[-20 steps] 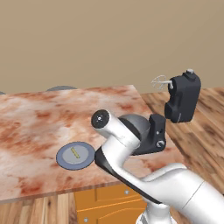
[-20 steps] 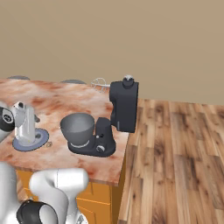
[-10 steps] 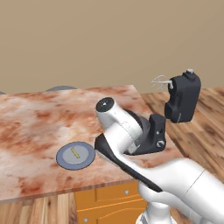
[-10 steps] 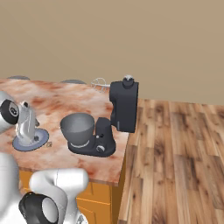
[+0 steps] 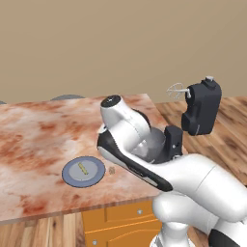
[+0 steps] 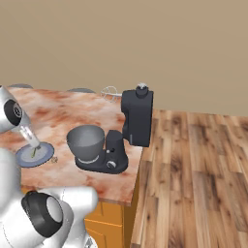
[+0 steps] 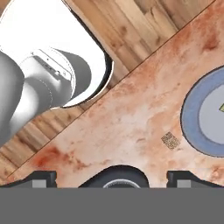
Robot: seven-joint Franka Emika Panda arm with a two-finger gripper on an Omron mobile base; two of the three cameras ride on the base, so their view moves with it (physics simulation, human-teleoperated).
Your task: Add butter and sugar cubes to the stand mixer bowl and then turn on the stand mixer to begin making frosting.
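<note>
While I find no readable writing anywhere, my gripper hangs over the marble counter with its fingers spread wide, holding nothing. One sugar cube lies just ahead, beside the plate, which the frame edge cuts. I barely see the butter on it; my arm hides most of the stand mixer bowl.

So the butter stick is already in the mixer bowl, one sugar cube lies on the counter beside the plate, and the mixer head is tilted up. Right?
Not quite. The butter still lies on the blue-grey plate, not in the mixer bowl, as the left base view shows. The rest holds: a sugar cube lies on the counter just off the plate's rim, and the mixer has its head tilted up.
</note>
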